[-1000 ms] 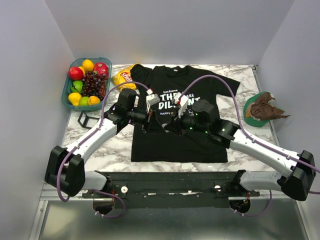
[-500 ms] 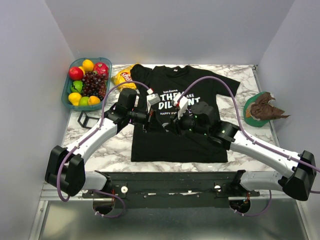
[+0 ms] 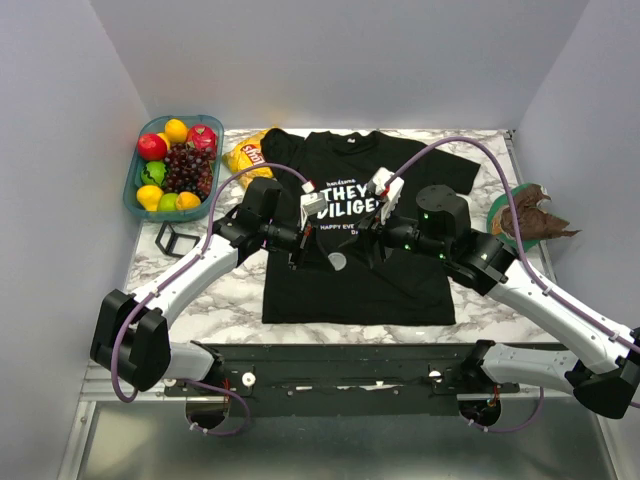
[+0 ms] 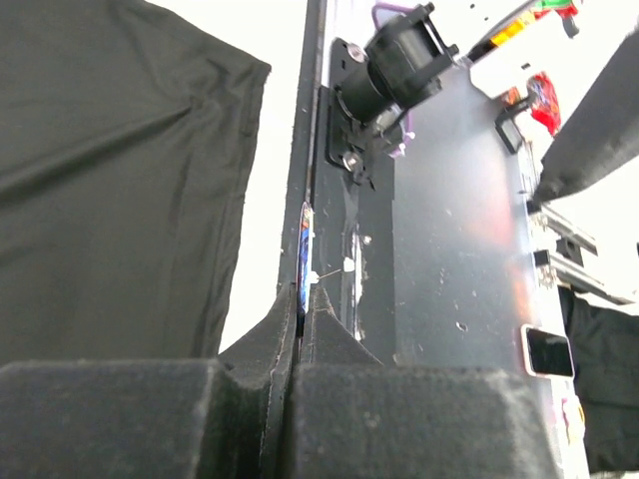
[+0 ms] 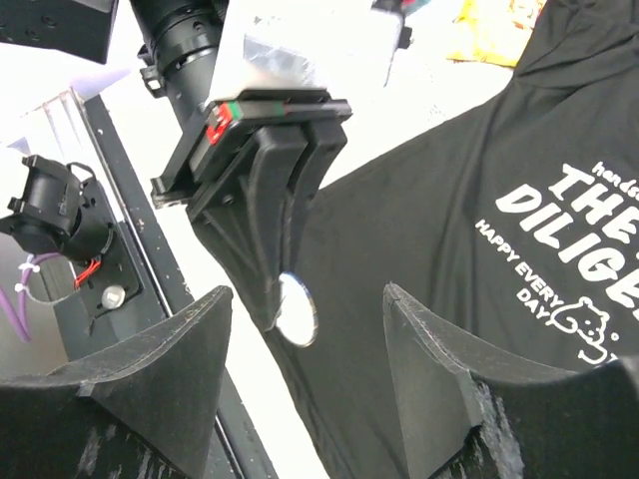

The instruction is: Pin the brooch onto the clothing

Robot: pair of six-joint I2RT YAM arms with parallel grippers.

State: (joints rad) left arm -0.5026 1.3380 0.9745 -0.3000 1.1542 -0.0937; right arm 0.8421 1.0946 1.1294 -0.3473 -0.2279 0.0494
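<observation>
Top external: clear teal tray [image 3: 132, 180] at far-left corner of the marble counter [image 3: 220, 300], holding dark grapes [image 3: 186, 167], a red apple [image 3: 151, 146], plus yellow, orange and green round fruit. Crinkly yellow snack bag [image 3: 245, 155] lies just beside it on the right side. Green plate [image 3: 497, 235] at the right edge carries a brown crumpled lump [image 3: 530, 215].

Black T-shirt [image 3: 350, 300], soft, matte, white print, lies flat at counter centre. L gripper [image 3: 322, 256] is clenched on the brooch [image 3: 338, 262]: a thin round disc, pale shiny face toward the R wrist cam, seen edge-on btwn the foam-textured pads in L wrist view. It sits over the shirt's middle, below the print; it's held well clear of the cloth. R gripper [image 5: 308, 299] hangs just beside it, wedge-shaped fingers spread wide, grasping nothing.
</observation>
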